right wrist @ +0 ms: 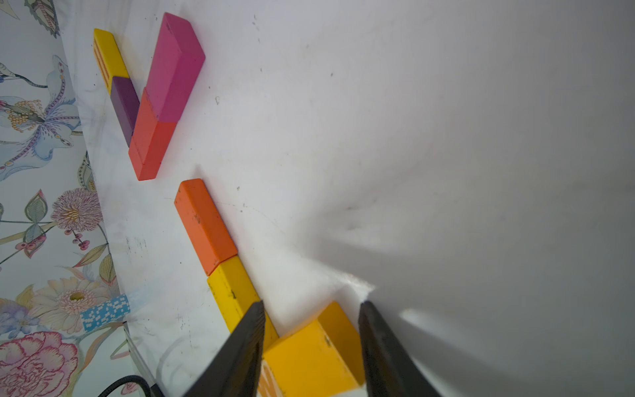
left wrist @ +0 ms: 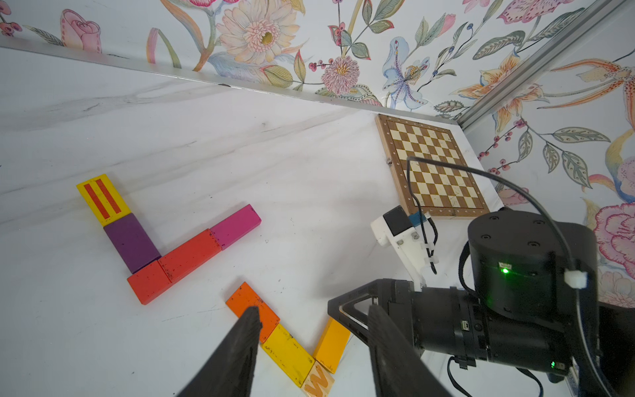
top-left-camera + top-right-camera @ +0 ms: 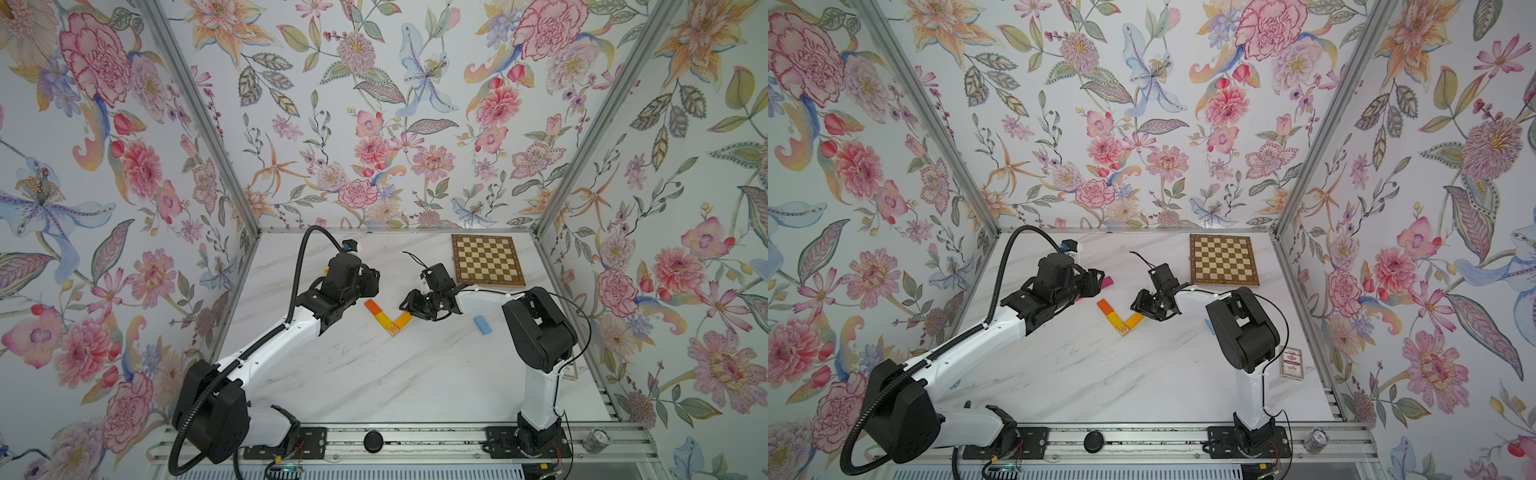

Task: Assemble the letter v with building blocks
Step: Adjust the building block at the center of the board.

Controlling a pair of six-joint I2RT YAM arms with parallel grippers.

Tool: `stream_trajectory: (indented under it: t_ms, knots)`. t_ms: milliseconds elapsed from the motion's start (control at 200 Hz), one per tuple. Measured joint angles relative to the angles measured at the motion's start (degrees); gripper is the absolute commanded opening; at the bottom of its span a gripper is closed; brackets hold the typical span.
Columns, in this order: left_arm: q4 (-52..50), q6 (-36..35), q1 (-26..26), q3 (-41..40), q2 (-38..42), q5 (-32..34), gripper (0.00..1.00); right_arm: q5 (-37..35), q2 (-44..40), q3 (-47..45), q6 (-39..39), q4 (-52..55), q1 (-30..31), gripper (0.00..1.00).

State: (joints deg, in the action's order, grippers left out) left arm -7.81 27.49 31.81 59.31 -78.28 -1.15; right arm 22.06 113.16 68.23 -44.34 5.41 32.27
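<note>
In both top views the letter v (image 3: pixel 390 321) lies flat near the middle of the white, grey-veined marble table (image 3: pixel 374 382). Its corner is a bare-wood cube marked W (image 3: pixel 392 330). From there a yellow block (image 3: pixel 383 321) and an orange block (image 3: pixel 372 307) run end to end toward 11 o'clock, and a single amber block (image 3: pixel 403 320) runs toward 2 o'clock. The three blocks are matte painted slabs with squared edges. The right gripper (image 3: pixel 409 305) sits at the amber block's far end, and the left gripper (image 3: pixel 374 279) hangs at 12 o'clock of the orange block. A light blue block (image 3: pixel 482 324) lies alone at 3 o'clock of the letter, and a brown-and-cream chessboard (image 3: pixel 487 261) lies at 1 o'clock.

The left wrist view shows the left gripper's dark ribbed fingers (image 2: pixel 247 330) well apart with nothing between them, close by the letter. Beyond the orange block lies a second angle of blocks. It has a red cube (image 2: pixel 149 285) at the corner, a purple block (image 2: pixel 132 242) and a yellow block with red stripes (image 2: pixel 103 199) in one arm, and a red block (image 2: pixel 190 254) and a magenta block (image 2: pixel 235 226) in the other. The paint is flecked with dark specks.

In the right wrist view the right gripper's jaws stand part-way apart astride the amber block, which rests on the table. Whether the pads press it cannot be told.
</note>
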Motion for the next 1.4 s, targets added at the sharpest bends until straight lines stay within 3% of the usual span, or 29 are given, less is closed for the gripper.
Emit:
stream_trajectory:
  t_ms: [1016, 1121, 1401]
  knots:
    - [-0.07, 0.02, 0.00, -0.09, 0.00, -0.15, 0.54, 0.02, -0.11, -1.33, -0.04, -0.33, 0.00, 0.29]
    - [-0.07, 0.02, 0.00, -0.09, 0.00, -0.15, 0.54, 0.04, -0.13, -1.44, -0.04, -0.50, 0.00, 0.30]
    - [-0.07, 0.02, 0.00, -0.09, 0.00, -0.17, 0.54, 0.44, -0.55, -1.40, 0.07, -0.85, -0.17, 0.47]
